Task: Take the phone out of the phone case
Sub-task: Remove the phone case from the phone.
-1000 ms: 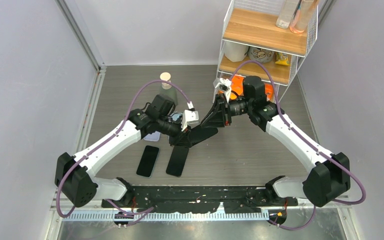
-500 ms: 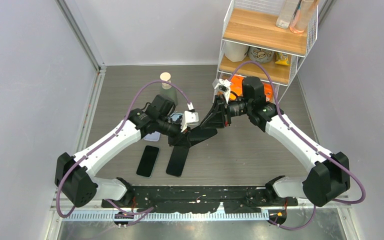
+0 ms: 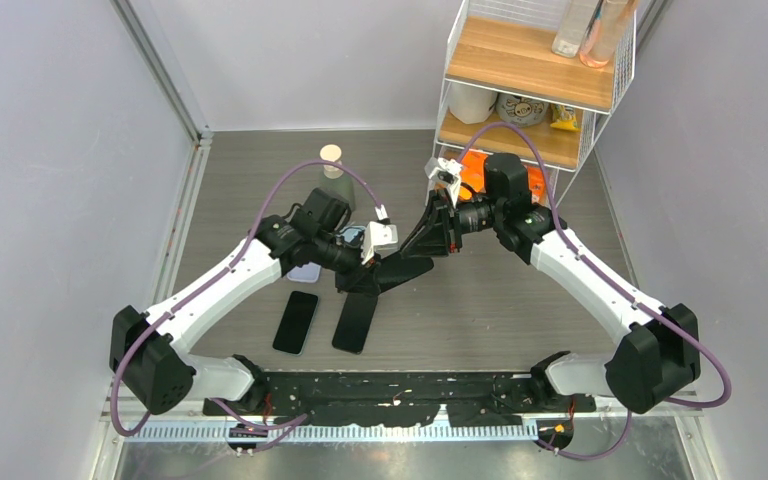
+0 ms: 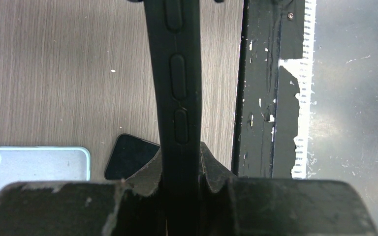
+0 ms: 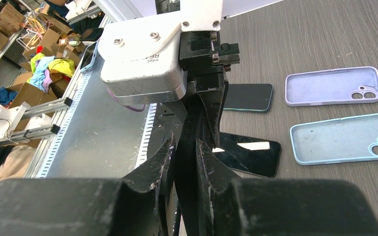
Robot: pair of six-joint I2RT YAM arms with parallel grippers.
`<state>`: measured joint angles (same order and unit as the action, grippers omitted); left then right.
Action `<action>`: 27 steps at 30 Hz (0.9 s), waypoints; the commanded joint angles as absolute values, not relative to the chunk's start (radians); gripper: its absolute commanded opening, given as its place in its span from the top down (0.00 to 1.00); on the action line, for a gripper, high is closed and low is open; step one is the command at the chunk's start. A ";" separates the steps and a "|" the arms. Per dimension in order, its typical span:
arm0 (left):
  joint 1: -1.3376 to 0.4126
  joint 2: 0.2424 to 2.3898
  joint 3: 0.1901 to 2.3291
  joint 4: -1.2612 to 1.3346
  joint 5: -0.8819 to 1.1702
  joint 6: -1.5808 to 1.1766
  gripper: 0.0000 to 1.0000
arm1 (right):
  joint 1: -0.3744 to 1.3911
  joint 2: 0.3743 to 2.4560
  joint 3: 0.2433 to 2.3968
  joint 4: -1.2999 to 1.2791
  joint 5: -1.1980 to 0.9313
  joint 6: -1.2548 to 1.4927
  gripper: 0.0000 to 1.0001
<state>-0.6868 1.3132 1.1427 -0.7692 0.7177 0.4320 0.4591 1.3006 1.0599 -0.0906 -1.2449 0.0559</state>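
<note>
- Between the two claws, you are holding the black phone case (image 3: 405,268) edge-on, clear of the table (image 3: 520,300).
- Your left gripper (image 3: 362,276) is clenching one end of the case. The buttoned side edge is running straight ahead from its fingertips.
- Your right gripper (image 3: 440,243) is clamping the opposite end, roughly at a right angle to the left claw.
- The case's long axis is lying along the line joining the claws, so neither arm is nearer.
- The phone is not showing separately; it is judged to be sitting inside the case.
- You are probably setting up a peel, with one claw anchoring and the other bending the rim across that axis.
</note>
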 commanded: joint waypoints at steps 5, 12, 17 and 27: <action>-0.722 1.280 1.172 -0.775 0.704 0.528 1.00 | 0.449 1.326 1.061 -0.017 -1.281 0.146 0.90; -0.727 1.276 1.162 -0.771 0.702 0.528 1.00 | 0.449 1.334 1.058 -0.006 -1.286 0.157 0.85; -0.733 1.274 1.154 -0.765 0.682 0.536 1.00 | 0.450 1.344 1.056 -0.006 -1.301 0.159 0.95; -0.855 1.215 1.089 -0.681 0.394 0.592 1.00 | 0.450 1.411 1.023 0.163 -1.350 0.304 0.95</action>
<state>-0.7719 1.2629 1.1057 -0.7525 0.4980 0.4496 0.4553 1.3712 1.0260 0.0238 -1.3491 0.1600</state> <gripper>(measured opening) 0.176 0.239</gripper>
